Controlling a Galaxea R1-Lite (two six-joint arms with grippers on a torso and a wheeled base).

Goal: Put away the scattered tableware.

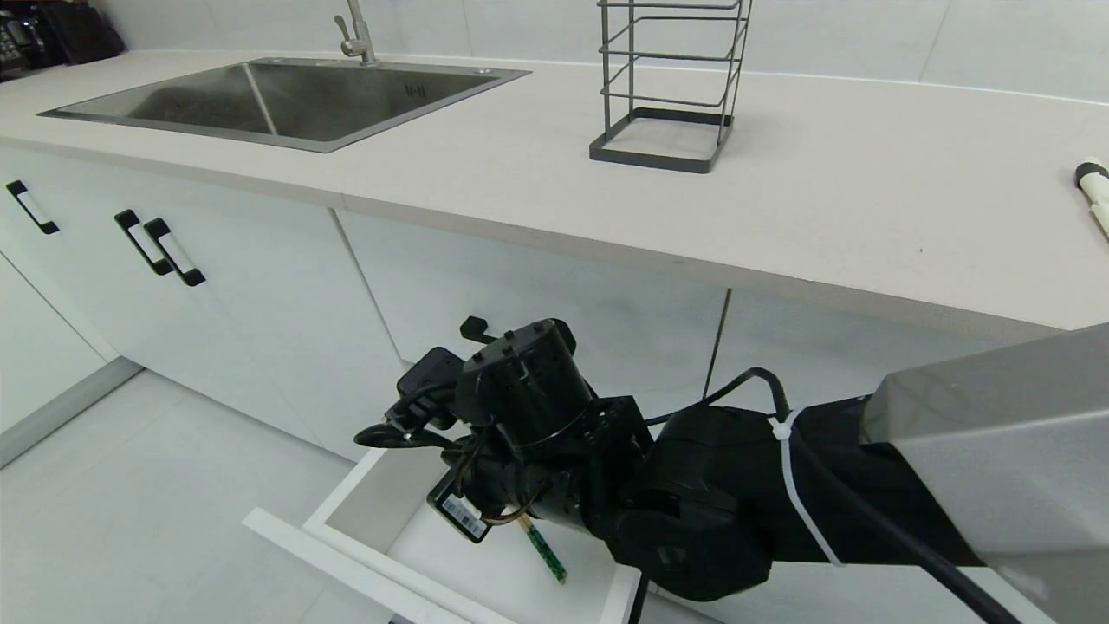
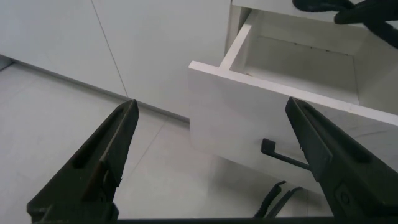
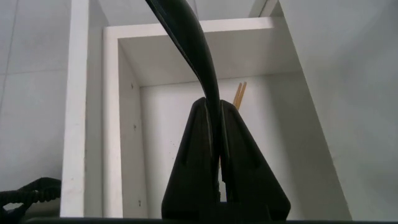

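Observation:
My right gripper [image 3: 217, 109] is shut on a black curved utensil [image 3: 186, 31], holding it by its thin handle above the open white drawer [image 3: 112, 124]. In the head view the right arm hangs over the drawer [image 1: 286, 535] below the counter, and the black utensil [image 1: 381, 436] sticks out to the left of the wrist. A pair of wooden chopsticks [image 3: 240, 93] lies inside the drawer, its green-patterned end [image 1: 546, 555] showing under the arm. My left gripper [image 2: 211, 109] is open, up in the air, facing the drawer front [image 2: 249, 99].
A grey wire rack [image 1: 667, 87] stands on the beige counter [image 1: 866, 199], with a steel sink [image 1: 286, 95] at the back left. A cream and black utensil [image 1: 1093, 189] lies at the counter's right edge. The drawer front carries a black handle [image 2: 280, 154].

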